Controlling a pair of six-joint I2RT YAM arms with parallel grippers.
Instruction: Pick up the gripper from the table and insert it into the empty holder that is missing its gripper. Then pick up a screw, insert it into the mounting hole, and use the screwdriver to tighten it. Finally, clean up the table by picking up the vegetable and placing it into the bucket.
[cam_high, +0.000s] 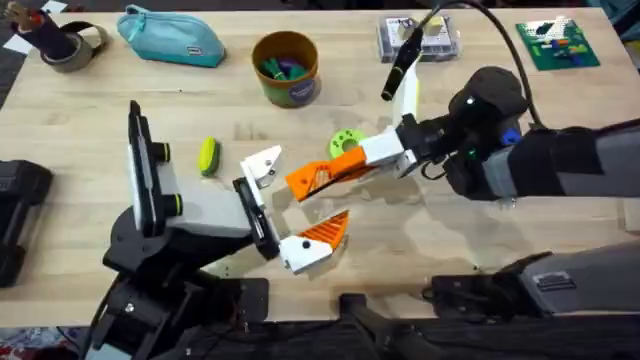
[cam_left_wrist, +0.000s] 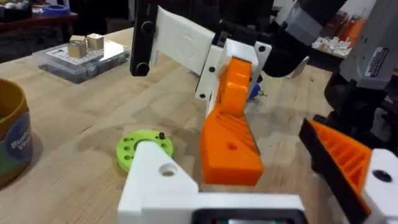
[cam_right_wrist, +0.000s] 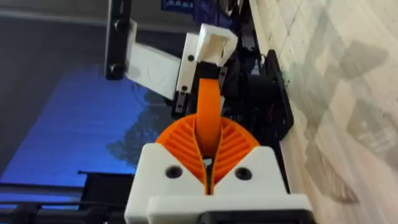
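The right pincer (cam_high: 375, 160), white with orange ribbed pads, is closed on the long orange wedge-shaped plastic finger piece (cam_high: 322, 176). It holds that piece by its tapered end above the light plank-grained wooden worktop (cam_high: 80, 110), with the free end pointing toward eight o'clock at the small white plastic bracket with dark screw holes (cam_high: 263, 166), which is the bare upper finger of the left pincer (cam_high: 290, 210). The free end appears just beside the bracket; I cannot tell whether it touches or has begun to seat. The left pincer stands wide open and holds nothing.

My judgement is that the finger piece is light, rigid moulded plastic. Its ribbed faces should resist slipping, and a grasp at the narrow tapered end, as here, leaves the mating end free. Being stiff, it will not bend into the bracket, so alignment must be true.

Counted:
- One loose orange finger piece and one bare bracket.
- One fitted orange finger (cam_high: 322, 232), on the left pincer's lower side.
- One small oblong yellow-and-green toy vegetable (cam_high: 207, 155), lying at nine o'clock of the bracket.
- One round ochre cup with a dark label band (cam_high: 286, 67), at twelve o'clock.
- One green perforated disc (cam_high: 347, 141), just beyond the finger piece.
- A bit of bright blue shows beside the right arm (cam_high: 511, 137), possibly the screwdriver.
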